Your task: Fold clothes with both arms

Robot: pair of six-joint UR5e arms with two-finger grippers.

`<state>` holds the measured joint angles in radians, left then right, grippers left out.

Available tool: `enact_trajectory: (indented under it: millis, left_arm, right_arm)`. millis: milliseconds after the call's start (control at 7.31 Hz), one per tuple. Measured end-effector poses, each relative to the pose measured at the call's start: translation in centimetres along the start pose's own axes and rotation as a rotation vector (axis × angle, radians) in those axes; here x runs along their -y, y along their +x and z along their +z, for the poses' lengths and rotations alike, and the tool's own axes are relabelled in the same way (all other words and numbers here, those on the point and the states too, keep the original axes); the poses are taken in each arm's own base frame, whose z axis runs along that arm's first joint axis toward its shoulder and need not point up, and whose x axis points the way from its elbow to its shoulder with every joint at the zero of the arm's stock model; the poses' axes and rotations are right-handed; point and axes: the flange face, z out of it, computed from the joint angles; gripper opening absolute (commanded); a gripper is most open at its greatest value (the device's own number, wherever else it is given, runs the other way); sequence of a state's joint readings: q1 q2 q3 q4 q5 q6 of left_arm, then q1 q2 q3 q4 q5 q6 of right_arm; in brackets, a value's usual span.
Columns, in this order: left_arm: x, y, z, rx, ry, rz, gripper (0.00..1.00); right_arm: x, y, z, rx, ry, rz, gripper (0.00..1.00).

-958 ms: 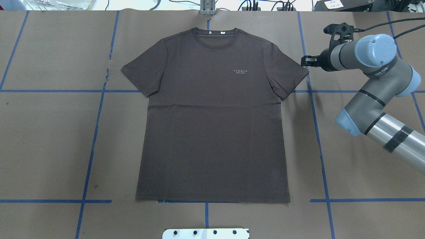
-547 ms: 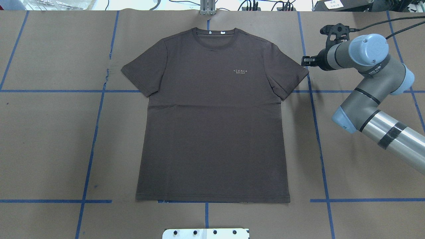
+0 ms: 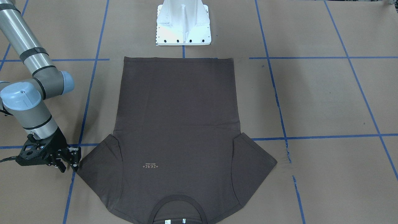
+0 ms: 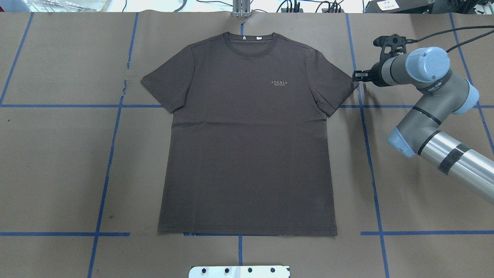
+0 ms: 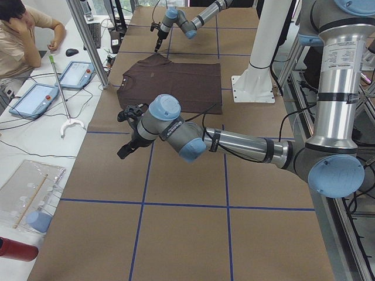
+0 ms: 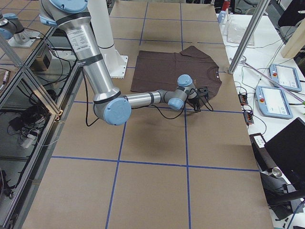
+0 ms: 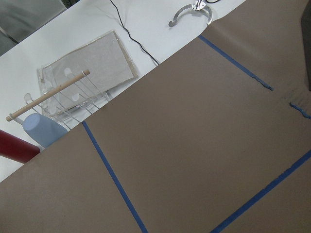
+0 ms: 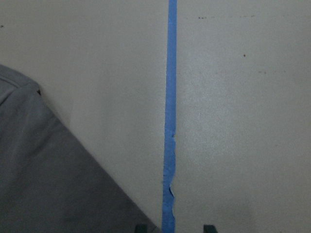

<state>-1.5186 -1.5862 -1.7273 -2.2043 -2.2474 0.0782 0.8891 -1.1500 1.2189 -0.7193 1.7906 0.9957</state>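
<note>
The dark brown T-shirt [image 4: 247, 154] lies flat and face up, collar at the far edge, hem towards the robot; it also shows in the front-facing view [image 3: 177, 118]. My right gripper [image 4: 357, 75] is low over the paper, just beside the outer tip of the shirt's right sleeve, not touching it. It is open and empty [image 3: 70, 161]. In the right wrist view its fingertips [image 8: 141, 228] straddle a blue tape line, with the sleeve [image 8: 43, 184] to the left. My left gripper [image 5: 125, 151] shows only in the exterior left view, away from the shirt; I cannot tell if it is open.
Brown paper with blue tape lines [image 4: 370, 162] covers the table. The white pedestal base [image 3: 182, 25] stands by the hem. A person [image 5: 23, 35], tablets [image 5: 35, 96] and a clear rack [image 7: 82, 87] are beyond the table's far edge.
My right gripper has shifted slightly nearer the sleeve tip and its wrist has turned a little. The shirt has not moved.
</note>
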Motion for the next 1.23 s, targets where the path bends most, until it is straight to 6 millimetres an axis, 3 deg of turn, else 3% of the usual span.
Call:
enact_trajectory:
  millis: [1095, 1232]
  left_arm:
    - [-0.2, -0.1, 0.2, 0.0, -0.005, -0.002, 1.0]
    - [-0.3, -0.1, 0.2, 0.0, -0.005, -0.001, 1.0]
  right_arm:
    - [0.0, -1.0, 0.7, 0.004, -0.008, -0.005, 0.36]
    - [0.0, -1.1, 0.7, 0.004, -0.008, -0.006, 0.05]
